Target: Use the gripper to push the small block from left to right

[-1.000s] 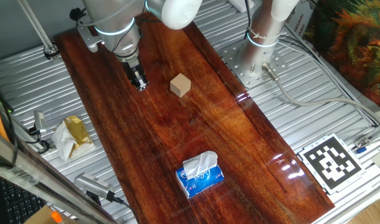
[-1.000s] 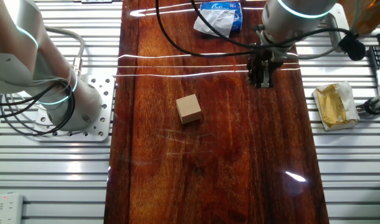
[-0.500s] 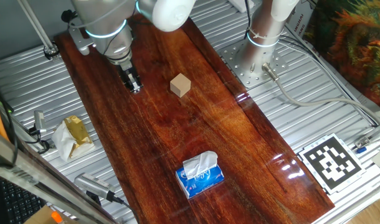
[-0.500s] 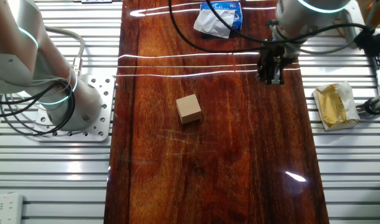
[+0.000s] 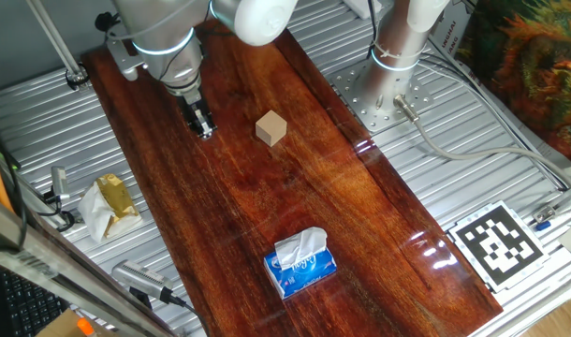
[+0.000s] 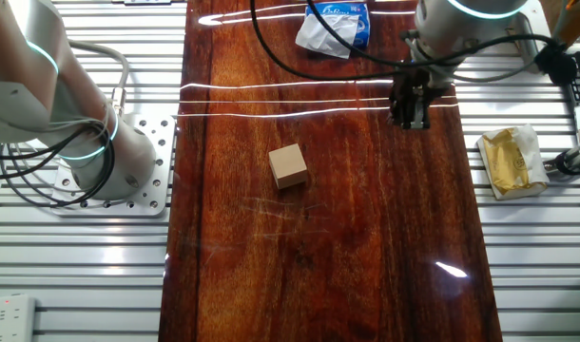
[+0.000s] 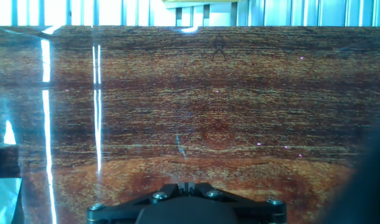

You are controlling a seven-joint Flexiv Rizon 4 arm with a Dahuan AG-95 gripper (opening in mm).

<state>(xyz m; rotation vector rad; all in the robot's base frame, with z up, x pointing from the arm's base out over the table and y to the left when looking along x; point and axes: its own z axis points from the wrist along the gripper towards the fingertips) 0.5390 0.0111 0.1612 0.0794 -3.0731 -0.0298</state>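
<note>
The small block (image 5: 271,128) is a light-tan wooden cube standing on the dark red wooden board (image 5: 295,206); it also shows in the other fixed view (image 6: 289,165). My gripper (image 5: 202,126) hangs well above the board to the block's left, about a block's width and a half away; in the other fixed view (image 6: 411,112) it is near the board's right edge. Its black fingers are pressed together and hold nothing. In the hand view the shut fingertips (image 7: 185,185) look over bare board; the block is out of that view.
A blue tissue pack (image 5: 300,263) lies near the board's near end. A crumpled yellow-white wrapper (image 5: 109,204) lies off the board on the metal table. The white arm base (image 5: 398,47) stands on a plate beside the board. A tag marker (image 5: 499,243) lies at right.
My gripper moved away from the block toward the board's edge between one second and half a second ago, then stayed nearly still. The block has not moved.
</note>
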